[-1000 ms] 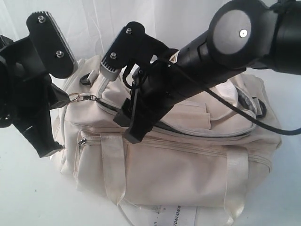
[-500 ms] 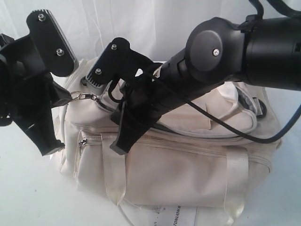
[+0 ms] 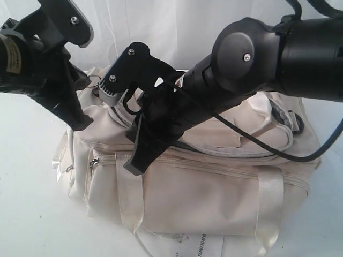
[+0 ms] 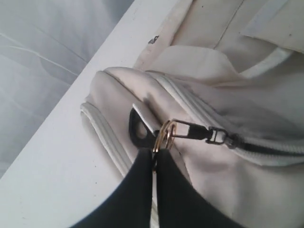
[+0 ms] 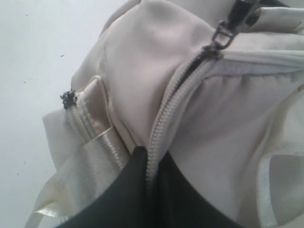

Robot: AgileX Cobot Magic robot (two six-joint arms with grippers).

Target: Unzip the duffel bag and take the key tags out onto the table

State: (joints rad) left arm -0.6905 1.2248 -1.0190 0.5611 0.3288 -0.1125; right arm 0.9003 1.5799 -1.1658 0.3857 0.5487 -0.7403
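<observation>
Left gripper (image 4: 154, 159) is being held closed on the gold ring (image 4: 166, 134) of the zipper pull (image 4: 192, 130) at the end of the duffel bag (image 3: 214, 198). The right gripper (image 5: 149, 166) is being held pinched shut on the bag's zipper seam (image 5: 164, 118) nearby. The cream bag, with satin strap handles (image 3: 128, 187), is being supported by the white table (image 3: 27, 214).

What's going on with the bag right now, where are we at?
Both arms are on the cream duffel bag, which lies on the white table. The left tool is shut on the gold ring of the zipper pull at the bag's end. The right tool is shut on the bag at the zipper, apparently to brace it. The zip looks closed near both tools, and no key tags are in view.
</observation>
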